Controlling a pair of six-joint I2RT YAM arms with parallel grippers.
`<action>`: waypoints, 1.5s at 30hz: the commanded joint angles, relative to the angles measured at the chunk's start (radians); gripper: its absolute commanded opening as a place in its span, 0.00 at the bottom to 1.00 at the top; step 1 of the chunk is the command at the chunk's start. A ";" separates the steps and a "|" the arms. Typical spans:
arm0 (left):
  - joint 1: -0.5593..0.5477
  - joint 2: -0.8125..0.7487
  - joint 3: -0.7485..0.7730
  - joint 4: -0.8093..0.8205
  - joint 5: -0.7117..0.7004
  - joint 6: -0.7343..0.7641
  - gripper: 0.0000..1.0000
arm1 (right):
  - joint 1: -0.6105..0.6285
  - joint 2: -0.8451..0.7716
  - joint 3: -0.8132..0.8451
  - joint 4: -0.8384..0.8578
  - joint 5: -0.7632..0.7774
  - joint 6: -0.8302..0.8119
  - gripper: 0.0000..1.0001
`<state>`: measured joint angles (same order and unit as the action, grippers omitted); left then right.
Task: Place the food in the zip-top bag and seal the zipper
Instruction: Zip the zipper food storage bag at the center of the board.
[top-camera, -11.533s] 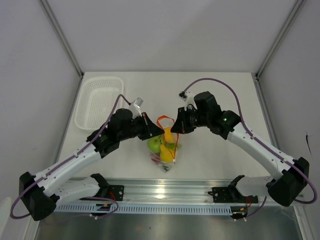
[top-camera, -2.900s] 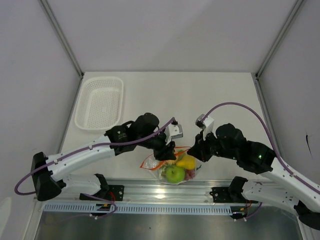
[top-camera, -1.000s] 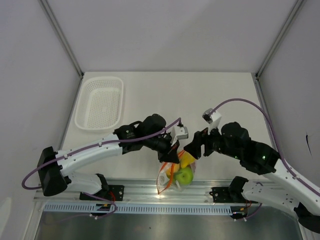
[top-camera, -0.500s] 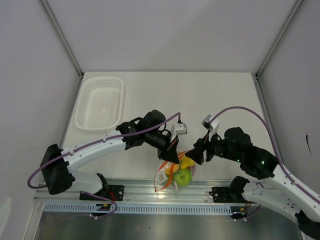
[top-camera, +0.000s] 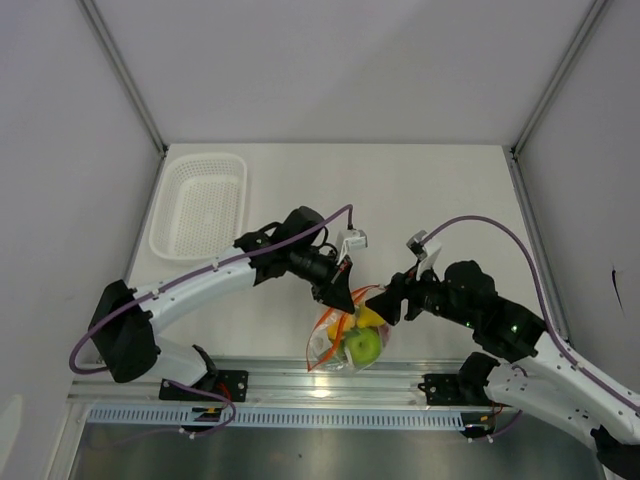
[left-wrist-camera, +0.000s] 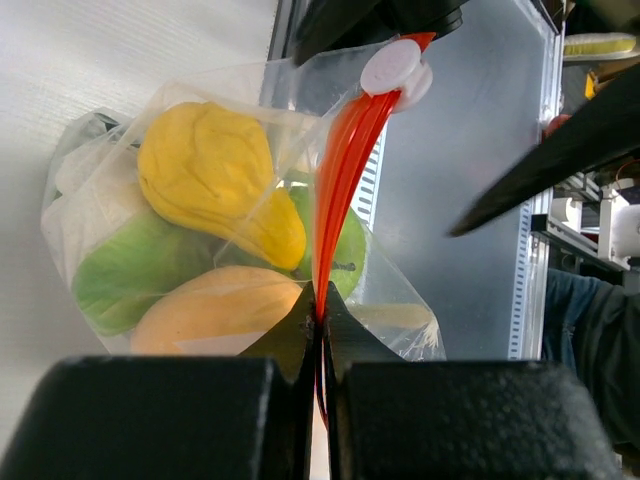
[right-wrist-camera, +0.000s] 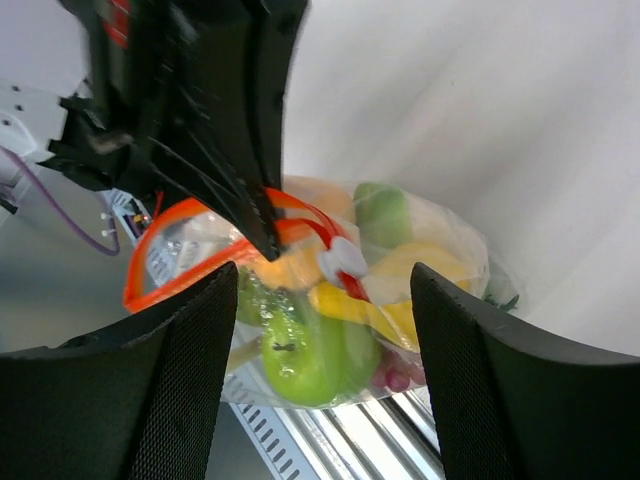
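The zip-top bag (top-camera: 350, 338) hangs at the table's near edge, full of food: a green apple (right-wrist-camera: 310, 345), a yellow fruit (left-wrist-camera: 215, 175) and an orange fruit (left-wrist-camera: 215, 312). My left gripper (top-camera: 340, 296) is shut on the orange-red zipper (left-wrist-camera: 340, 190), pinching the strip between its fingertips (left-wrist-camera: 300, 330). A white slider tab (right-wrist-camera: 343, 258) sits on the strip. Part of the mouth gapes as an orange loop (right-wrist-camera: 160, 262). My right gripper (top-camera: 388, 300) stands open just right of the bag, with the slider and fruit showing between its fingers (right-wrist-camera: 150, 390).
A white mesh basket (top-camera: 200, 205) stands at the back left of the table. The metal rail (top-camera: 320, 385) with both arm bases runs right under the hanging bag. Purple cables loop over both arms.
The left gripper, still holding the zipper strip, has moved lower and toward the table's near edge and the bag hangs more upright. The right gripper has shifted closer to the bag's upper right.
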<state>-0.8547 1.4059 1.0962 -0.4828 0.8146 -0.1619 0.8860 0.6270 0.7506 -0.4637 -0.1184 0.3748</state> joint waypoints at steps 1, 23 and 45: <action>0.035 0.007 0.041 -0.003 0.067 -0.014 0.01 | -0.002 0.013 -0.049 0.143 0.022 0.024 0.72; 0.083 0.024 0.007 -0.008 0.106 0.010 0.01 | -0.028 -0.055 -0.165 0.260 -0.044 -0.111 0.42; 0.089 0.038 0.017 -0.010 0.115 0.015 0.01 | -0.087 -0.018 -0.226 0.365 -0.075 -0.097 0.00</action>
<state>-0.7753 1.4406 1.0962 -0.4988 0.8978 -0.1650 0.8070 0.6289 0.5308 -0.1738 -0.1894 0.2771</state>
